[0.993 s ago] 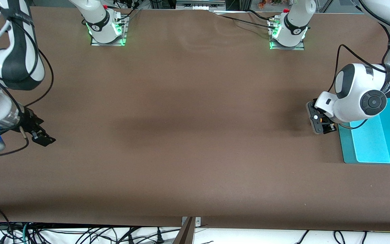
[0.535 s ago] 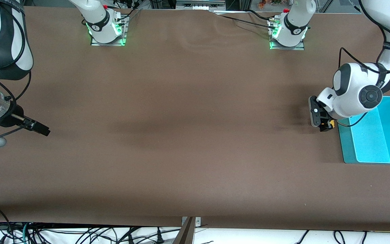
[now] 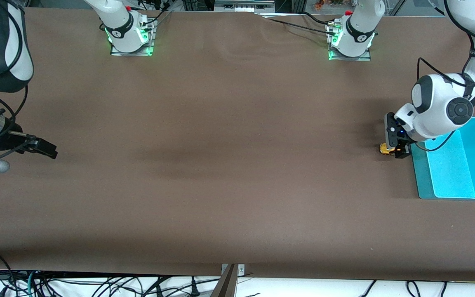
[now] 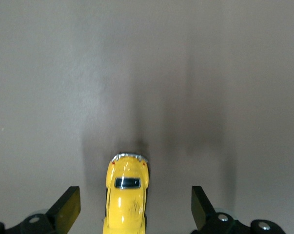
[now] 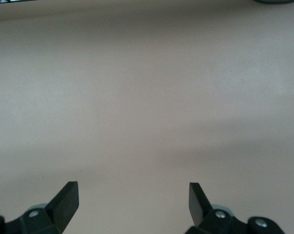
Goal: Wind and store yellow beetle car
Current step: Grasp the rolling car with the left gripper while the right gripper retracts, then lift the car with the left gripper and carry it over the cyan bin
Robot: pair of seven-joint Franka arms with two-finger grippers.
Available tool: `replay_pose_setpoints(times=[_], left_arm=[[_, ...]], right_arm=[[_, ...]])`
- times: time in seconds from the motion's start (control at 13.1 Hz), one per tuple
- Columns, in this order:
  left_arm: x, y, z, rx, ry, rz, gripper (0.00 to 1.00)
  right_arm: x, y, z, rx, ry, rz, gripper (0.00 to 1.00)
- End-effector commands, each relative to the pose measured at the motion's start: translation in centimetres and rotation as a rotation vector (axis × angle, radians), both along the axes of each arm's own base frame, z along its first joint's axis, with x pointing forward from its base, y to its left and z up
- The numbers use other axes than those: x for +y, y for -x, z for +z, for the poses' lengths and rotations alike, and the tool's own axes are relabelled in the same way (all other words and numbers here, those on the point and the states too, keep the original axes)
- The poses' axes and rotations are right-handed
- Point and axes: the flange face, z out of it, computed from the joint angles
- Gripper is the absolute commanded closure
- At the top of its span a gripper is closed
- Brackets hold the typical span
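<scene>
Two arms work this brown counter (image 3: pixel 237 165), and you see each from the high front camera plus its own wrist camera. Your left end effector (image 3: pixel 395 149) sits low at the left arm's end of the counter, just beside the cyan bin (image 3: pixel 468 181). Its fingers (image 4: pixel 68 210) stand wide apart, and the left wrist view shows the yellow beetle car (image 4: pixel 127 197) between them, resting on the counter on its wheels with clear space on either side. Neither finger touches the car in that view. From the front camera you see only a small yellow patch of the car (image 3: pixel 384 149) showing at the end effector's edge, on the side away from the bin; the car lies outside the bin, near its wall.

Your right end effector (image 3: pixel 43 147) is at the right arm's end of the counter, well apart from the car and the bin. Its fingers (image 5: pixel 65 202) are likewise spread apart, with nothing but bare counter between them in the right wrist view. The bin holds nothing that you can see from the front camera.
</scene>
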Motion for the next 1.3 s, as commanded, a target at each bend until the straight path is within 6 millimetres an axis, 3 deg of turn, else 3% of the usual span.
replay_pose_setpoints(times=[0.0, 0.15, 0.38, 0.61, 0.84, 0.92, 1.07, 1.22], left_arm=[[0.5, 0.7, 0.0, -0.028, 0.012, -0.03, 0.0], [1.0, 0.7, -0.9, -0.038, 0.012, -0.03, 0.0], [2.5, 0.9, -2.6, -0.061, 0.017, -0.04, 0.0], [3.1, 1.1, -3.8, -0.07, 0.022, -0.038, 0.0], [3.0, 1.1, -4.5, -0.079, 0.024, -0.038, 0.0], [2.9, 1.1, -4.5, -0.08, 0.024, -0.039, 0.08], [2.9, 1.1, -4.5, -0.08, 0.024, -0.038, 0.37], [2.9, 1.1, -4.5, -0.08, 0.024, -0.038, 0.51]], right_arm=[[1.3, 4.9, 1.5, 0.014, -0.01, 0.061, 0.0], [1.2, 5.7, 1.4, 0.029, -0.011, 0.061, 0.0], [1.5, 9.1, 0.4, 0.091, -0.008, 0.063, 0.0], [1.6, 9.2, 0.2, 0.097, -0.01, 0.061, 0.0], [2.1, 8.6, 1.7, 0.056, -0.014, 0.077, 0.0], [2.0, 8.3, 2.1, 0.049, -0.017, 0.07, 0.0], [1.7, 7.1, 3.1, 0.029, -0.022, 0.063, 0.0], [1.6, 7.0, 3.4, 0.023, -0.024, 0.066, 0.0]])
